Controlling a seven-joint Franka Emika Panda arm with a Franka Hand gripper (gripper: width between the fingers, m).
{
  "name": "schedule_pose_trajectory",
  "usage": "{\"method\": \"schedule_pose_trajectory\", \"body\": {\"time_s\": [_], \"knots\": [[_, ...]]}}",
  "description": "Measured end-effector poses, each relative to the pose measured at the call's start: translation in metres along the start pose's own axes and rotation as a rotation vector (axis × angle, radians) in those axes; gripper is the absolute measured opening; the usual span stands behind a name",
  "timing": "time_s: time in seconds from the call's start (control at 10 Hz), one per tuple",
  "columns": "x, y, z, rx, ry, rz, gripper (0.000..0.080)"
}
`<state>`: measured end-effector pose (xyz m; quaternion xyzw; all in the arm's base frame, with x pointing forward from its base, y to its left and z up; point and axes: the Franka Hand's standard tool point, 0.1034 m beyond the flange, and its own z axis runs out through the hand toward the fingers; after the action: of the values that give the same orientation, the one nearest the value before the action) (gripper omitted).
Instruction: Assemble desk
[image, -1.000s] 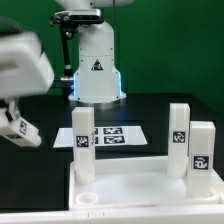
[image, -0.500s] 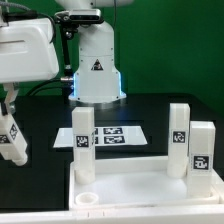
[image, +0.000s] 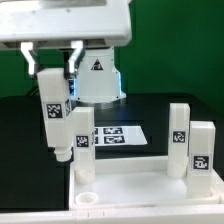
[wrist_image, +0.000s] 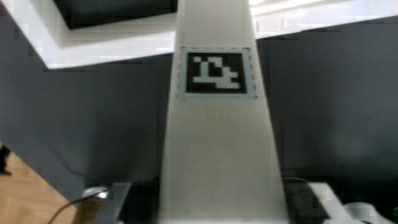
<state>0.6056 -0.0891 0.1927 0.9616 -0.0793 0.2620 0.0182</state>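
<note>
On the black worktop (image: 25, 140), seen from the exterior view, lies the big white tabletop (image: 140, 190). It sits low and near the camera, with its rim up. One round socket (image: 88, 199) shows at its near corner on the exterior view's left. Three white legs stand up in the tabletop. One leg (image: 84, 145) is on the exterior view's left. Two more, a back leg (image: 179, 138) and a front leg (image: 201, 155), stand close together on the exterior view's right. Each has a black-and-white tag on it.

Above them hangs the end effector (image: 52, 62). It pinches a fourth leg (image: 54, 120) near its top. This held leg hangs in the air, a bit tilted, just beside the left standing leg. Its round peg points down, above the worktop by the tabletop's edge. Behind lies the flat marker board (image: 112, 134), partly hidden by the legs. Farther back stands the white robot base (image: 98, 70) with a triangle logo.

From the wrist view, the held leg (wrist_image: 222, 130) fills the middle, long and white, running away from the camera. A square tag (wrist_image: 217, 74) sits on it. Two fingers (wrist_image: 111, 196) press on its sides near the camera. Past its far end you can see a corner of the tabletop (wrist_image: 107, 40) and the dark worktop (wrist_image: 338, 110).
</note>
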Motion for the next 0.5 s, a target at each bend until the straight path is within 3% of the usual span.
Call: {"method": "schedule_pose_trajectory", "body": {"time_s": [0.3, 0.4, 0.5], "knots": [[0.0, 0.002, 0.001, -0.004, 0.002, 0.002, 0.0285], [0.0, -0.006, 0.002, 0.003, 0.003, 0.03, 0.0285], [0.001, -0.026, 0.007, 0.016, 0.005, 0.037, 0.0285]]}}
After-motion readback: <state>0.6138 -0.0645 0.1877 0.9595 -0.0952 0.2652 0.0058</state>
